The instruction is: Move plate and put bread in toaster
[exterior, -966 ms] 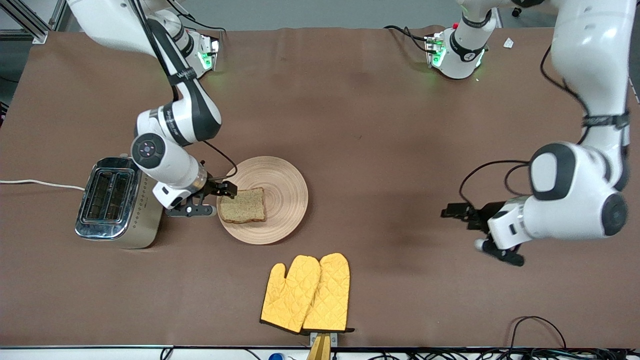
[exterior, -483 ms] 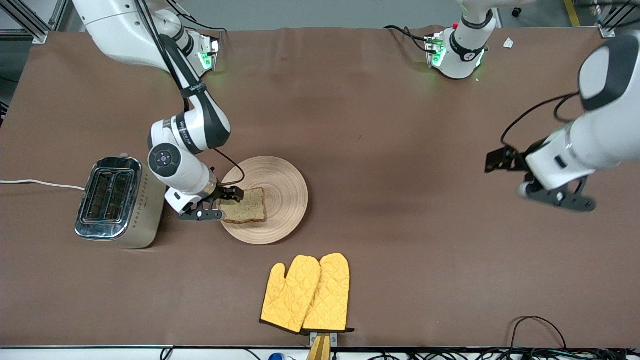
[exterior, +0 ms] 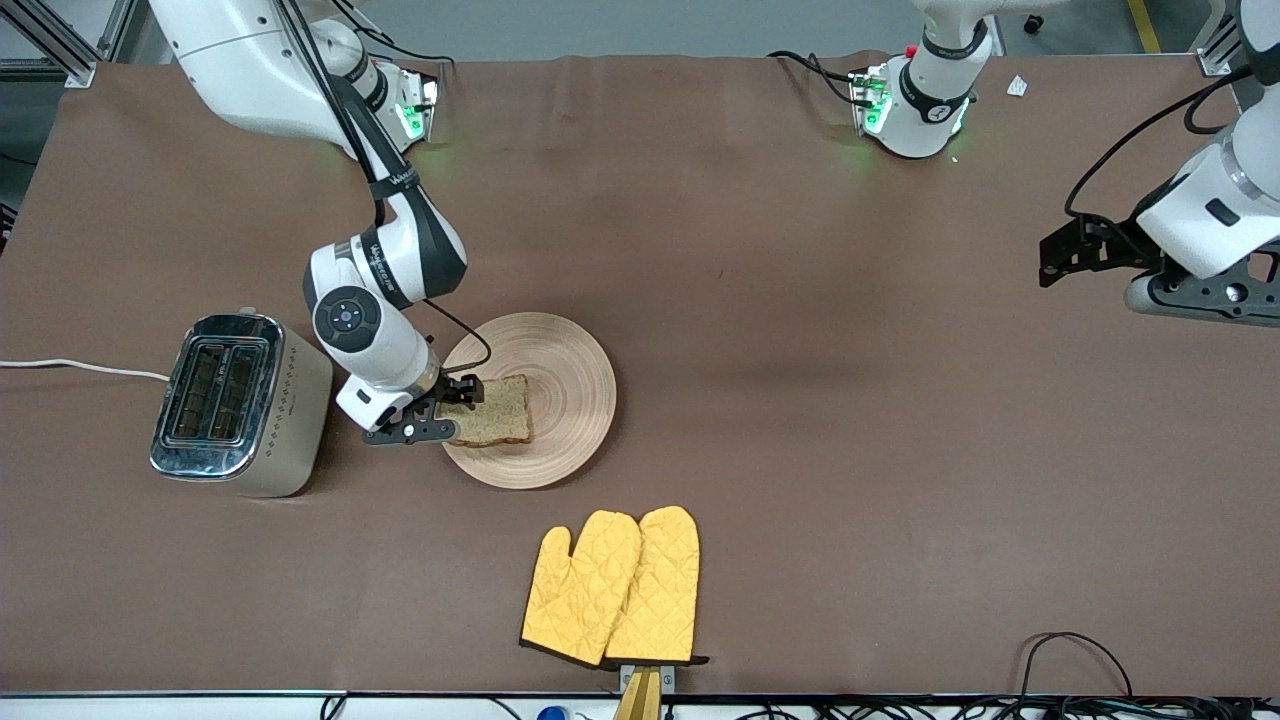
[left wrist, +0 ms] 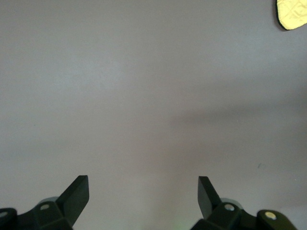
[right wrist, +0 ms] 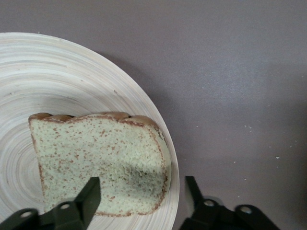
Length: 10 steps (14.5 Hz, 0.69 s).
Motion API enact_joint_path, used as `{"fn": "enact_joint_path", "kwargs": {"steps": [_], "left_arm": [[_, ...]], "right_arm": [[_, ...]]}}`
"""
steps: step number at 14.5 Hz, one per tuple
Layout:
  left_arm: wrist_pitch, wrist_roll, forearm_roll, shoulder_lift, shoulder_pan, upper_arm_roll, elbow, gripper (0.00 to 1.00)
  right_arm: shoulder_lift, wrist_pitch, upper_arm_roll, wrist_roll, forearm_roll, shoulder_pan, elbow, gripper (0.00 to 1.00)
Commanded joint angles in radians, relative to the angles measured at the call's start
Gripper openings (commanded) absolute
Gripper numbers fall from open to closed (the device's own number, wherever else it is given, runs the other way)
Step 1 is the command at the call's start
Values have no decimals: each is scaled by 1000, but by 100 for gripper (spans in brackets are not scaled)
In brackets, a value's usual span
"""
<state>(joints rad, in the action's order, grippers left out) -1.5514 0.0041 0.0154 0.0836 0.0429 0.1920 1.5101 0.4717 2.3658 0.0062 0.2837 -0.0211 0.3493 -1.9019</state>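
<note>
Brown cloth is covering the surface, and I am watching the left tool (exterior: 1060, 258) finish swinging up and away toward its own end, fingers spread over bare cloth. I am settling the right tool (exterior: 455, 408), spread, around the bread's (exterior: 497, 411) edge on the plate (exterior: 560, 370) beside the toaster (exterior: 235, 403); next comes pinching.

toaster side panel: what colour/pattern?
Cream-beige with a small dotted diamond pattern; the toaster has a chrome top. Clearest in the front view.
</note>
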Motion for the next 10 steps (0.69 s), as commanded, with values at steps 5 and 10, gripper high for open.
{"fn": "enact_joint_path", "kwargs": {"steps": [5, 10], "left_arm": [[-41, -16, 21, -15, -2, 4, 7, 100], [-26, -15, 20, -25, -38, -28, -7, 100]], "right_arm": [[27, 7, -3, -3, -8, -10, 12, 49], [36, 6, -3, -1, -8, -24, 18, 46]]}}
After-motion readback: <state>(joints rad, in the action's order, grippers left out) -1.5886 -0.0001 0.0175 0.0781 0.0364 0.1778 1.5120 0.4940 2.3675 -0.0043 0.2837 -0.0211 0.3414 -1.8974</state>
